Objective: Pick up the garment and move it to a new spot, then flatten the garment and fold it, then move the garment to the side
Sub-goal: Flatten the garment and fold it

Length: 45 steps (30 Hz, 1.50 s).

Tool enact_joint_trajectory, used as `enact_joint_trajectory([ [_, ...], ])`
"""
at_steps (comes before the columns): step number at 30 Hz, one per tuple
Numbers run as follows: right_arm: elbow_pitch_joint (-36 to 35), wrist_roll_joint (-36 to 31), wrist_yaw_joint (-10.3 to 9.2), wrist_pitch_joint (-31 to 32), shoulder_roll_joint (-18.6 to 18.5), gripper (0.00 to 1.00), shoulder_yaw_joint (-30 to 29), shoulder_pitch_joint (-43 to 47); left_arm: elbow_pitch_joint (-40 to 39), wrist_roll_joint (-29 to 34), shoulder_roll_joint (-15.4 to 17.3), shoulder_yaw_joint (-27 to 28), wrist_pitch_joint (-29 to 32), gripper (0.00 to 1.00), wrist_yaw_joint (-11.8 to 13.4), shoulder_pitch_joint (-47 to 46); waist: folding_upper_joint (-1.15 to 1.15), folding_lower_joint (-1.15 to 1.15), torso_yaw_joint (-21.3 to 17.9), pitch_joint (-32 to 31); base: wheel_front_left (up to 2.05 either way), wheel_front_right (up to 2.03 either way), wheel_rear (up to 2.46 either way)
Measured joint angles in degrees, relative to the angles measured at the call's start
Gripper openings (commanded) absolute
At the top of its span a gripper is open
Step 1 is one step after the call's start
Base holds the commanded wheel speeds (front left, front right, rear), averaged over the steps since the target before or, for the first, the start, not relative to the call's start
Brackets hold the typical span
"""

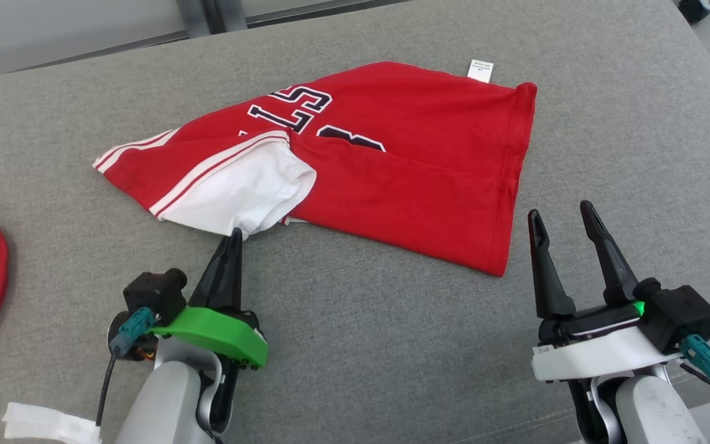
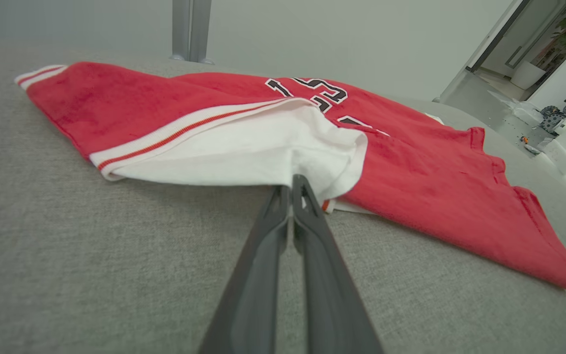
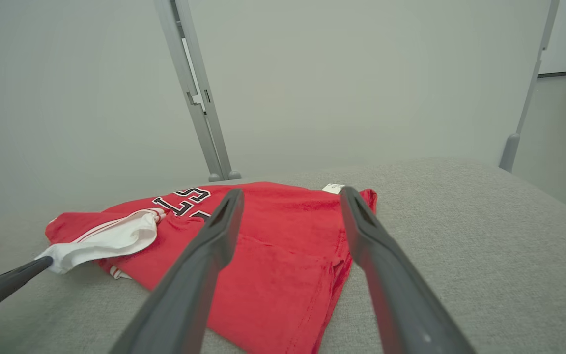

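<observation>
One rumpled, soft red-and-white garment (image 1: 404,160); left gripper (image 1: 235,234) seemingly pinches its edge.

Partly hidden black letters, seemingly "LS", on the red garment (image 1: 404,154).

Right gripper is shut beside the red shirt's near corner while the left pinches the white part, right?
No: the right gripper is open, jaws apart, as the head view shows. It is beside the shirt's near corner, and the left gripper pinches the white part.
</observation>
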Motion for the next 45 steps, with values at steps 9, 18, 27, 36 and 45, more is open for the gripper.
enact_joint_trajectory([
  [9,1.21,0.11,0.0,-0.01,0.0,1.0,1.26,1.24,-7.94,-0.29,1.38,2.27,0.01,0.0,-0.08,7.53,0.0,0.0,2.55,-1.03,0.0,0.0,0.0],
  [18,10.24,6.62,0.0,0.0,-3.15,1.0,4.25,-1.61,-9.29,0.65,4.21,3.85,0.01,0.0,-0.09,8.33,0.0,0.0,4.62,0.47,0.0,0.0,0.0],
  [27,25.84,21.5,-0.02,0.23,-11.8,1.0,12.16,-12.97,-8.23,0.77,5.45,5.25,0.01,0.0,-0.16,7.17,0.0,0.0,5.05,2.78,0.0,0.0,0.0],
  [36,32.52,32.59,-0.01,4.92,-15.17,1.0,16.56,-22.24,-8.37,1.13,5.37,5.71,0.01,0.0,-0.18,7.15,0.0,0.0,5.01,3.76,0.0,0.0,0.0],
  [45,35.64,34.85,-0.01,3.98,-16.57,1.0,19.11,-25.05,-8.4,1.21,5.55,5.6,0.01,0.0,-0.19,6.61,0.0,0.0,5.63,4.38,0.0,0.0,0.0],
])
